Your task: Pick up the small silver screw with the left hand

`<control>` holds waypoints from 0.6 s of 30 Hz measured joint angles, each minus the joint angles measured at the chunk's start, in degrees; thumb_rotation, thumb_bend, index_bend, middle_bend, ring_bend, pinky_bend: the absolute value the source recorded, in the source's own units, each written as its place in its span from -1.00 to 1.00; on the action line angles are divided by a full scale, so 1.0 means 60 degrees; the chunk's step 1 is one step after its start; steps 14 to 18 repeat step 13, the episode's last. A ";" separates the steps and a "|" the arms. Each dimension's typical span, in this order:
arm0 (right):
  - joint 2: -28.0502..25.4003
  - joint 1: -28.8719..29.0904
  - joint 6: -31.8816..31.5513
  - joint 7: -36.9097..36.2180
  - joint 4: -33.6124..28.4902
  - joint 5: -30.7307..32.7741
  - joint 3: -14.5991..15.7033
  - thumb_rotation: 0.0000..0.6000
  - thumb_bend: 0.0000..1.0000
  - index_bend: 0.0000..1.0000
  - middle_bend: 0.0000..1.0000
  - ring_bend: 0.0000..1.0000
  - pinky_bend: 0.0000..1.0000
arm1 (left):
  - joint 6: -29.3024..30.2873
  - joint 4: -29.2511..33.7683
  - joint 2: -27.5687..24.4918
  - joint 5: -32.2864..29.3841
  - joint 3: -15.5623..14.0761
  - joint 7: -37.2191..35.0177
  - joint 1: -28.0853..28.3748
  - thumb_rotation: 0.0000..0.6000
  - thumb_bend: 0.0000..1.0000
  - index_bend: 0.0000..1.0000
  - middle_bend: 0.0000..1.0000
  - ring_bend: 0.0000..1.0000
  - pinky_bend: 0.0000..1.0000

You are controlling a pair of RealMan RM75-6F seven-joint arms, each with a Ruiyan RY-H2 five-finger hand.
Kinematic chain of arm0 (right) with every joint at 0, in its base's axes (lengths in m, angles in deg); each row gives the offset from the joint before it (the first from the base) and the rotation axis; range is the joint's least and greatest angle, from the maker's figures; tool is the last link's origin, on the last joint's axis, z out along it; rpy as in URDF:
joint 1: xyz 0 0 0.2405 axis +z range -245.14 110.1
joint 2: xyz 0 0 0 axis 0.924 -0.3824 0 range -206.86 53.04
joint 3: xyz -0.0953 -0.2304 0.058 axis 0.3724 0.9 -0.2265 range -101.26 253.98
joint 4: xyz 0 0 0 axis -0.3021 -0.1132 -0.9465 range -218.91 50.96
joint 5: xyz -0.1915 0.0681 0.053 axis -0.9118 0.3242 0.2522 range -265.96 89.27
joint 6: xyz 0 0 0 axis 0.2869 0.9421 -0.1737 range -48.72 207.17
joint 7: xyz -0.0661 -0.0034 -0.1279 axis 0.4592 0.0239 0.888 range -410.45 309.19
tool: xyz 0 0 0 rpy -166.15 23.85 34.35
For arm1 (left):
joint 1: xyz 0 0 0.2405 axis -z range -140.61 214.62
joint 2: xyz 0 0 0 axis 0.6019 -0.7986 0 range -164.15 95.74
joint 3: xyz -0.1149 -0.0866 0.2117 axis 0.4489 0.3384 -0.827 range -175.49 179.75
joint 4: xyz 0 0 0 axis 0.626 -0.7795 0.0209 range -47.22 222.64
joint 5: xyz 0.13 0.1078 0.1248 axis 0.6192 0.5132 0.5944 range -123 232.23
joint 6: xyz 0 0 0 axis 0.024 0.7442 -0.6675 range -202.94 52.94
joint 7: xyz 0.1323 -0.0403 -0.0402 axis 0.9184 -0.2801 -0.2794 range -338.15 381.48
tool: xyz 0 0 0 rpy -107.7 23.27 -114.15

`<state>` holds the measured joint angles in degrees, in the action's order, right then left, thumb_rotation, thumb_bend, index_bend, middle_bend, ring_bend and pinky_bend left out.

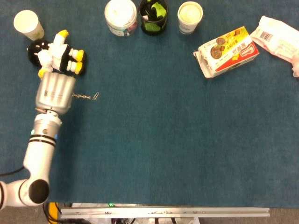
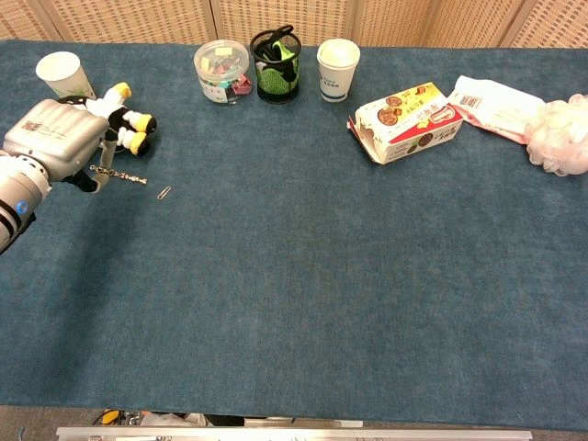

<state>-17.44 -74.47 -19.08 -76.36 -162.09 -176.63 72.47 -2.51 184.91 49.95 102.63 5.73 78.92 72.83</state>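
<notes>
My left hand hovers over the left part of the blue table, its back facing the head camera. It pinches a small silver screw, which sticks out sideways to the right of the fingers. The screw's tip ends just short of a small paperclip lying on the cloth. In the chest view the screw sits above the table surface. My right hand shows in neither view.
A black, white and yellow plush toy lies just behind the hand, with a white paper cup beyond it. At the back stand a plastic tub, a mesh pen holder and another cup. A snack box lies at right.
</notes>
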 measured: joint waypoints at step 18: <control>0.0047 -0.0087 -0.0001 -0.0178 0.0223 0.0102 -0.0013 1.00 -0.39 0.08 0.25 0.33 -0.15 | 0.0102 -0.0907 0.1042 -0.1158 0.0354 0.1204 0.0631 1.00 -0.14 0.22 0.76 0.74 0.62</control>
